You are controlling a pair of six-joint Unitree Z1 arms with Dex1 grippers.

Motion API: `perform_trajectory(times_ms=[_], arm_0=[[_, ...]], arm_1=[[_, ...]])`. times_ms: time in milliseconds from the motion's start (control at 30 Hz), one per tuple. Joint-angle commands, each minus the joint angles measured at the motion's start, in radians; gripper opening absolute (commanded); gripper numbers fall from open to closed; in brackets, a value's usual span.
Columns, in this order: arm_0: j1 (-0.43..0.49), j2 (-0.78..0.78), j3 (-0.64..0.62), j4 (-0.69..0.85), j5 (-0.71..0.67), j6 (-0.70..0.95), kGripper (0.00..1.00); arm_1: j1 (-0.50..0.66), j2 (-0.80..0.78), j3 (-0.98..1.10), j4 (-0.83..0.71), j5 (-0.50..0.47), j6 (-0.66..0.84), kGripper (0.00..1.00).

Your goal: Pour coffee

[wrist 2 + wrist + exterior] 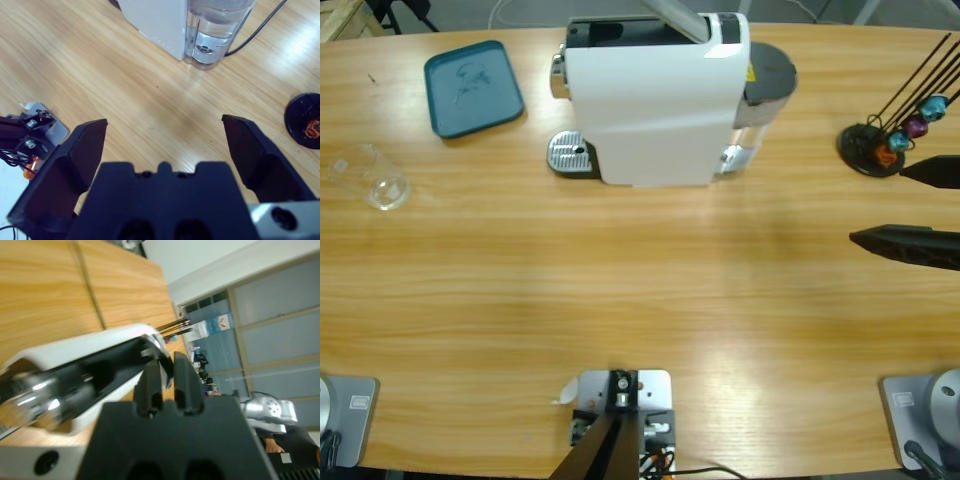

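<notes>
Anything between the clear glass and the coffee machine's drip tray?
Nothing visible. Only bare wooden table between the small clear glass and the round metal drip tray of the white coffee machine; the teal plastic tray sits off that line, farther back.

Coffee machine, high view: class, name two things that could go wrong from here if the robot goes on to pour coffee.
1. The glass stands far to the left of the coffee machine, and nothing sits on the drip grate. Brewing now would likely spill onto the grate.
2. The right gripper, jaws open, hangs close to the capsule stand. A careless sweep toward the machine could knock it over.
</notes>
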Motion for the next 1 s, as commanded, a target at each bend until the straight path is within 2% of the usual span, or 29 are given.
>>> perform_trajectory(times_ms=[33,67,200,267,333,400,433,500,533,600,733,800,867,1000], arm_0=[[-0.059,-0.081,-0.168,0.0,0.031,0.109,0.6],[-0.071,-0.102,-0.175,0.022,0.028,0.217,0.723],[-0.118,-0.154,-0.153,0.179,0.083,0.621,0.724],[-0.179,-0.172,-0.149,0.325,0.265,0.814,0.728],[-0.252,-0.171,-0.131,0.453,0.486,1.007,0.731],[-0.283,-0.174,-0.066,0.482,0.597,1.117,0.73],[-0.285,-0.183,-0.031,0.48,0.603,1.143,0.733],[-0.284,-0.212,0.048,0.474,0.62,1.159,0.854],[-0.285,-0.232,0.087,0.474,0.625,1.163,0.891],[-0.285,-0.28,0.175,0.471,0.651,1.149,0.968],[-0.285,-0.422,0.388,0.447,0.652,1.073,0.968],[-0.285,-0.495,0.488,0.406,0.674,1.072,0.968],[-0.285,-0.545,0.556,0.384,0.691,1.072,0.968],[-0.285,-0.592,0.63,0.384,0.712,1.035,0.968]], arm_1=[[-0.041,-0.005,0.029,0.0,-0.077,0.02,1.0],[-0.053,-0.002,0.027,0.002,-0.105,0.032,1.0],[-0.069,0.06,0.025,-0.024,-0.3,0.106,1.0],[-0.079,0.082,0.035,-0.059,-0.382,0.124,1.0],[-0.095,0.101,0.049,-0.094,-0.421,0.126,1.0],[-0.12,0.115,0.053,-0.1,-0.423,0.128,1.0],[-0.134,0.113,0.057,-0.1,-0.421,0.128,1.0],[-0.172,0.086,0.079,-0.109,-0.417,0.161,0.99],[-0.2,0.074,0.105,-0.143,-0.403,0.193,0.943],[-0.226,0.078,0.135,-0.178,-0.385,0.204,0.979],[-0.269,0.124,0.177,-0.273,-0.46,0.203,0.984],[-0.332,0.153,0.197,-0.34,-0.443,0.194,0.838],[-0.355,0.219,0.192,-0.372,-0.408,0.18,0.817],[-0.36,0.328,0.237,-0.509,-0.403,0.177,0.82]])
